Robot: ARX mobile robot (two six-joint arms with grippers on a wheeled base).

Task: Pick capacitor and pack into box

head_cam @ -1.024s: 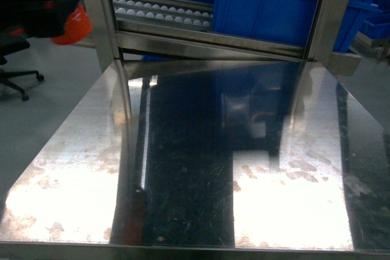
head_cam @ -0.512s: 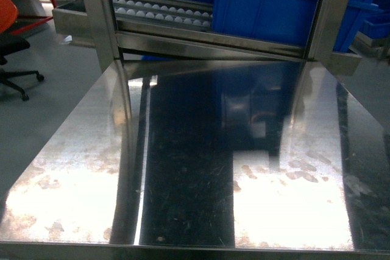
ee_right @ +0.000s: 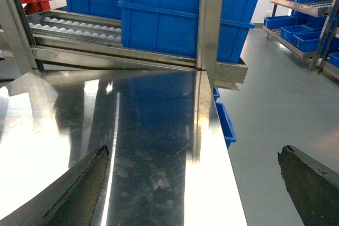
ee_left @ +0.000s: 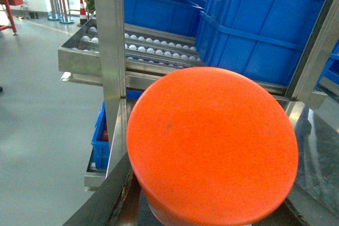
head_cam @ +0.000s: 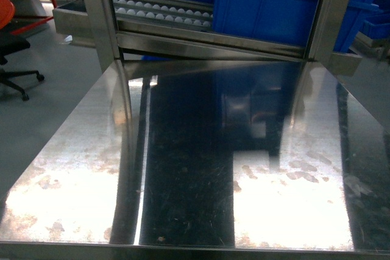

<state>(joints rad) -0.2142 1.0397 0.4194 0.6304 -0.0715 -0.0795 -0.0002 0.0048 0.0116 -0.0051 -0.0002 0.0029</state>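
Bench: stainless steel bench (head_cam: pixel 201 168), glossy, scuffed, reflecting the frame behind it.
Behind bench: roller track (head_cam: pixel 161 11) carrying blue bins (head_cam: pixel 268 4) between steel posts (head_cam: pixel 97 16).
Left of bench: grey floor (head_cam: pixel 42 89) with an office chair (head_cam: pixel 12 59).
Right gripper (ee_right: pixel 193 183): fingers spread wide above the bench, holding nothing.
Left gripper: holding an orange disc (ee_left: pixel 212 146), which fills its camera.
Box, capacitor: not visible in any view.
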